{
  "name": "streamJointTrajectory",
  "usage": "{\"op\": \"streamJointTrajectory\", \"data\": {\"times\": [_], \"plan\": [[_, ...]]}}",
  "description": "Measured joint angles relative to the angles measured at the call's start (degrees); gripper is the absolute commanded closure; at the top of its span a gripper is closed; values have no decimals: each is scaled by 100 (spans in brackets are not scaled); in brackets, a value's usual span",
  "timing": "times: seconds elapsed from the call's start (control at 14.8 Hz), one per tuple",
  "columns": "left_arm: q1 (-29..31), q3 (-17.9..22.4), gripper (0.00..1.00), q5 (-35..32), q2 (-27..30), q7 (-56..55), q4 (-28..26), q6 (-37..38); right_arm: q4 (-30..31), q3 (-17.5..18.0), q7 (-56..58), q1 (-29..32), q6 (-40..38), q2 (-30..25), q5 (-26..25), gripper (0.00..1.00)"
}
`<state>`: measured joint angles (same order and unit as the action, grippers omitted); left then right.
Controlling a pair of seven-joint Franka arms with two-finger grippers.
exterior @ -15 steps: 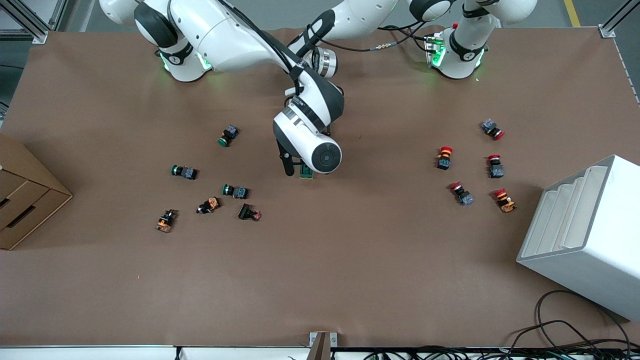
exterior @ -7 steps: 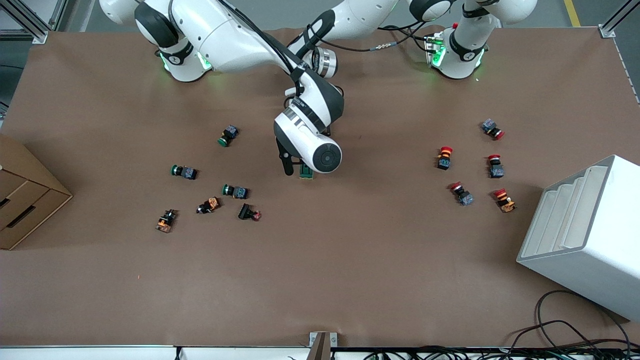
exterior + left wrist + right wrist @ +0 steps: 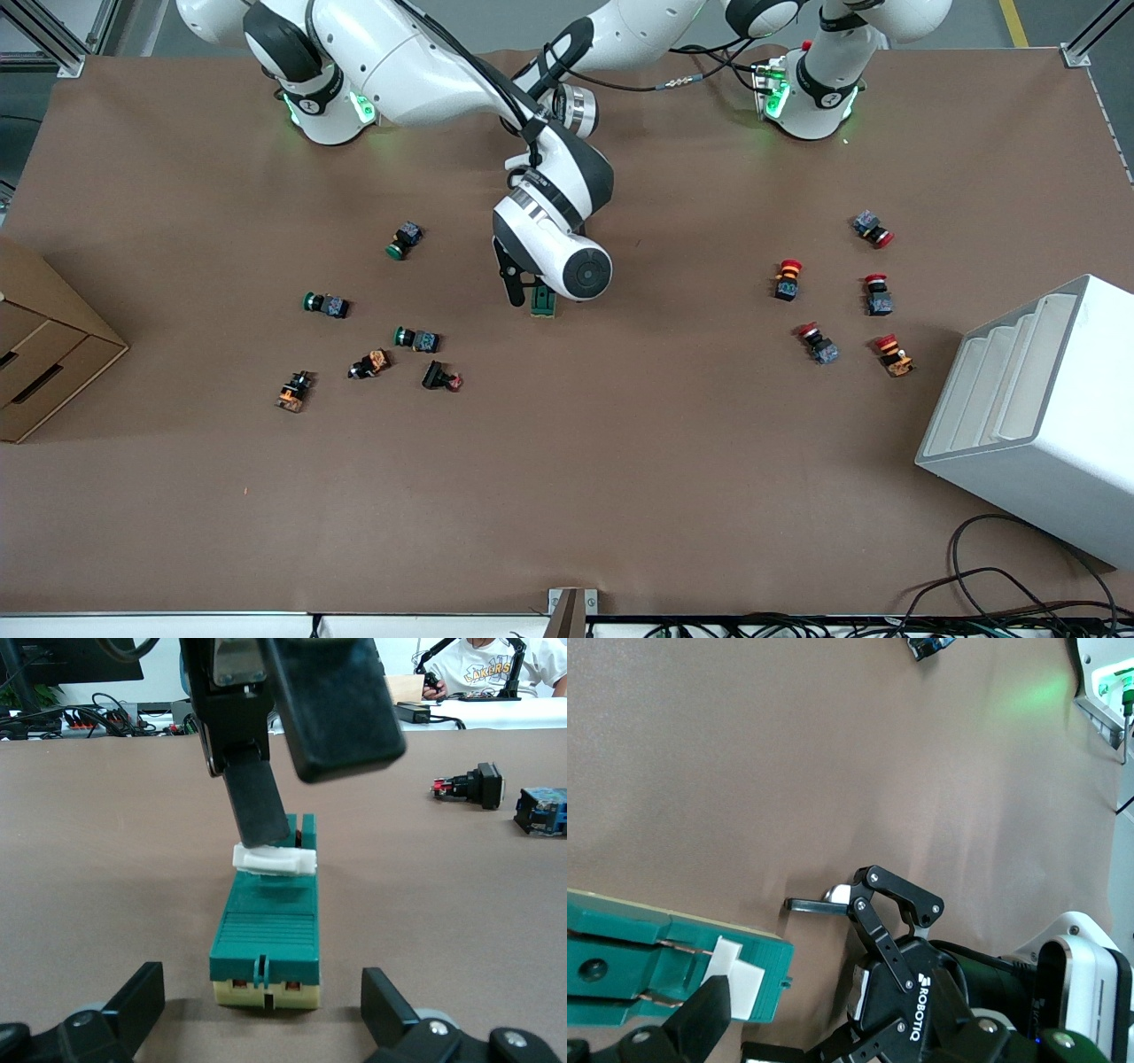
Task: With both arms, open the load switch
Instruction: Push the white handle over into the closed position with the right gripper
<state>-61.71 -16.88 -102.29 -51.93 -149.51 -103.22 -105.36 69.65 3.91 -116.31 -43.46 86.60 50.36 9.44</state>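
The load switch [image 3: 542, 306], a dark-green block on a cream base with a white tab [image 3: 275, 859], lies at mid-table. My right gripper [image 3: 532, 299] hangs over it from the right arm, open, with one finger [image 3: 259, 802] tip down on the white tab; the same finger [image 3: 700, 1023] shows beside the tab [image 3: 740, 979]. My left gripper [image 3: 266, 1019] sits low on the table at the switch's [image 3: 266, 935] end, open, one finger on each side and clear of it. The right arm's wrist hides the left gripper in the front view; it [image 3: 799, 979] shows in the right wrist view.
Green-capped push buttons [image 3: 416, 339] and black ones [image 3: 440, 377] lie toward the right arm's end, red-capped ones [image 3: 788, 279] toward the left arm's end. A white rack [image 3: 1036, 416] and a cardboard box [image 3: 44, 354] stand at the table's ends. Cables [image 3: 1001, 585] trail at the front edge.
The right arm's wrist and gripper have shifted slightly toward the left arm's end, uncovering a little more of the load switch. The switch has not moved.
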Motion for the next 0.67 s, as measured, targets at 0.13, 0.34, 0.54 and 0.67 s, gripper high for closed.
{"op": "streamJointTrajectory", "data": {"times": [0.13, 0.34, 0.54, 0.67], "plan": [[0, 0, 2, 0, 0, 0, 0, 0, 2, 0, 0, -1, 2, 0, -5, 0], [0, 0, 2, 0, 0, 0, 1, 0, 2, 0, 0, -1, 2, 0, -7, 0], [3, 9, 3, 0, -2, 0, 24, -29, -12, -15, 69, 8, 5, -11, -77, 0], [10, 19, 3, 11, -3, 121, 57, -70, -46, -53, 356, 45, 23, -40, -138, 0]]}}
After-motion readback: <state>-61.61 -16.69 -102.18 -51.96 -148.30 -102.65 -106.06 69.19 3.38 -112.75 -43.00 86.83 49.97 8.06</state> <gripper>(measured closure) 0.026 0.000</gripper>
